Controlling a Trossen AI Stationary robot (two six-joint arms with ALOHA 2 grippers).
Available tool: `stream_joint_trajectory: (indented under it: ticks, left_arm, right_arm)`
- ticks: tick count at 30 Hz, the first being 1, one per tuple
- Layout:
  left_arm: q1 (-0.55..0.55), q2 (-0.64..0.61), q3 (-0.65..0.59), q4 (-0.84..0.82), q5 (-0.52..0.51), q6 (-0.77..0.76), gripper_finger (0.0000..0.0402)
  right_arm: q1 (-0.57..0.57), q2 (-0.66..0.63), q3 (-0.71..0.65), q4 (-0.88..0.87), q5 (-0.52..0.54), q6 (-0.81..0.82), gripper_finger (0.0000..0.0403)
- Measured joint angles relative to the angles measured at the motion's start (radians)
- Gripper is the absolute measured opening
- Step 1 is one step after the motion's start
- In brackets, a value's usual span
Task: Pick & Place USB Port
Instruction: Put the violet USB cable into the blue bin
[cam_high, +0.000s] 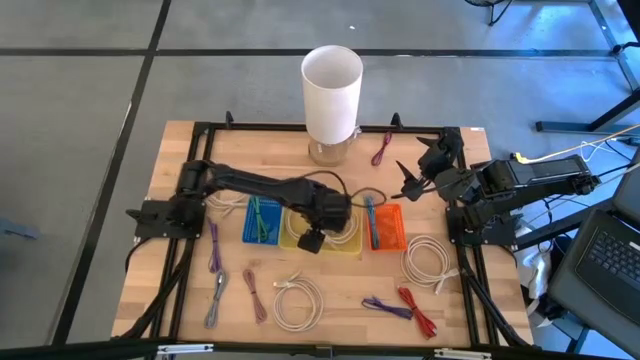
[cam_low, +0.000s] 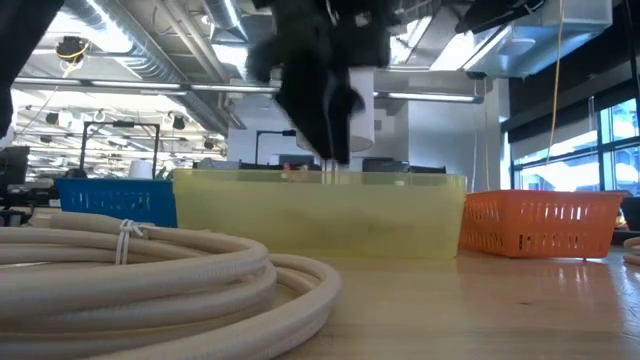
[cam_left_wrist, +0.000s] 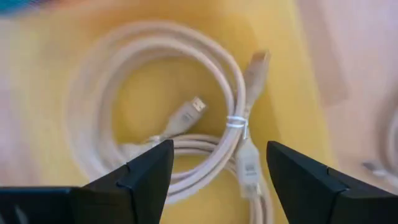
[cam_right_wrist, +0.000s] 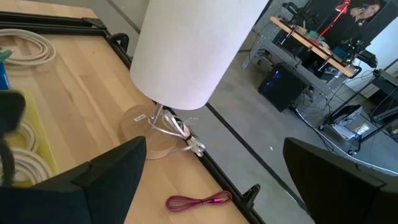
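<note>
Left gripper (cam_left_wrist: 214, 171) spread above yellow bin (cam_high: 296, 238), over coiled white cable (cam_left_wrist: 186, 118) lying flat inside; right gripper (cam_high: 418, 172) spread near table (cam_high: 180, 165) edge.

desk (cam_high: 180, 190): pale wood planks, smooth, satin sheen
yellow bin (cam_low: 320, 215): translucent plastic, slightly glossy
orange basket (cam_low: 545, 222): slotted plastic, matt
white cable (cam_left_wrist: 186, 118): smooth rubbery sheath, soft shine
left gripper (cam_left_wrist: 214, 177): matt black plastic fingers
white shade (cam_right_wrist: 193, 43): matt, paper-like
</note>
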Motion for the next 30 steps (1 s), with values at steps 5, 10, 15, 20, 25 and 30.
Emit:
stream_joint_trajectory:
  ticks: [5,10,15,20,25,30]
  left_arm:
    - [0.000,-0.168,-0.012,-0.057,-0.009,-0.072,0.0247]
    - [-0.001,-0.374,-0.104,-0.101,-0.143,-0.194,0.0246]
    - [-0.001,-0.624,-0.291,-0.136,-0.264,-0.407,0.0246]
    - [-0.031,-0.878,-0.508,-0.150,-0.335,-0.716,0.0246]
    - [-0.103,-1.075,-0.712,-0.148,-0.383,-1.062,0.0246]
    - [-0.201,-1.181,-0.907,-0.149,-0.345,-1.384,0.0246]
  right_arm:
    - [0.000,0.000,0.000,-0.023,0.000,0.025,0.0381]
    - [0.000,0.000,0.000,-0.071,0.000,0.068,0.0381]
    - [0.000,0.000,0.000,-0.133,0.000,0.124,0.0381]
    - [0.000,-0.001,0.000,-0.150,-0.001,0.131,0.0381]
    - [0.000,-0.001,0.000,-0.150,0.000,0.131,0.0381]
    - [0.000,-0.001,0.000,-0.150,0.000,0.131,0.0381]
